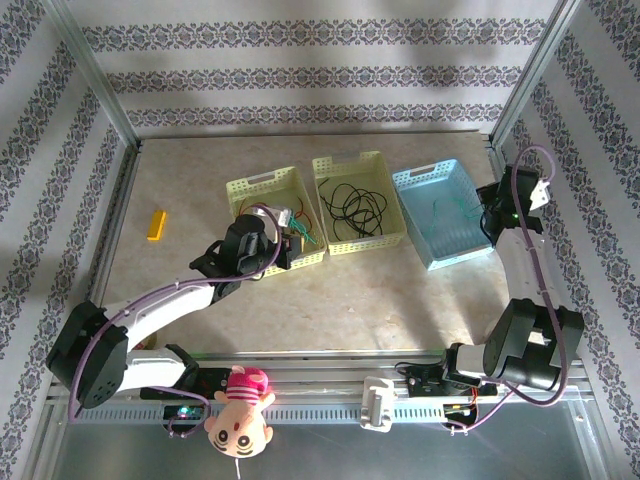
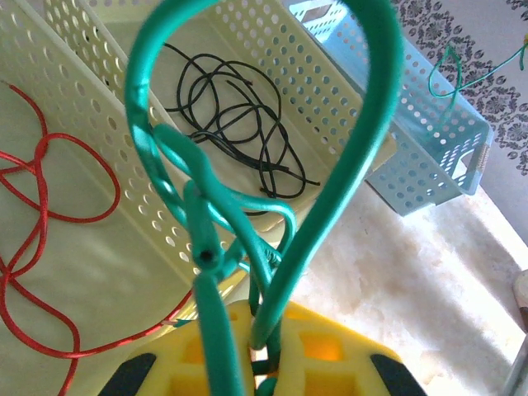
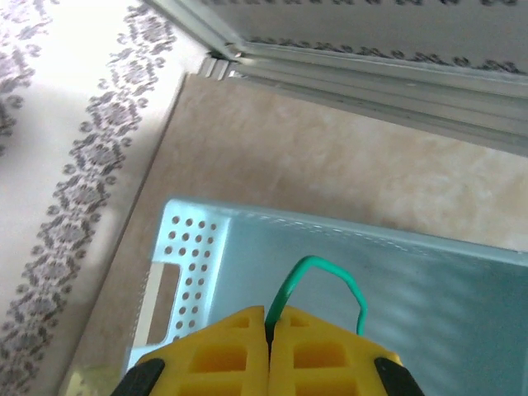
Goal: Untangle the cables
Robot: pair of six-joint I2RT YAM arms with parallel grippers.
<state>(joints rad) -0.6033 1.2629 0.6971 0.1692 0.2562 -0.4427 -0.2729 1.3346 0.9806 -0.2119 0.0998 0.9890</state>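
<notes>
Beige table (image 1: 400, 300); patterned walls (image 1: 300, 80) — left pincer (image 2: 264, 351), right pincer (image 3: 270, 334) each tight on green cable (image 2: 346, 177)

Thin cables (image 1: 352, 205), loosely looped, three colours.
The black cable (image 2: 239, 132) is coiled in the middle yellow basket (image 1: 345, 160); the red cable (image 2: 37, 157) is sprawled in the left yellow basket (image 1: 262, 180); a green cable (image 2: 351, 169) is raised in a twisted loop.

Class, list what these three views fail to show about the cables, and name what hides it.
Left wrist: where the left gripper pinches the green cable; blurred loops cover it.
Right wrist: the green loop's ends, behind the right gripper.
Top view: the left basket's contents, under the left gripper.
</notes>
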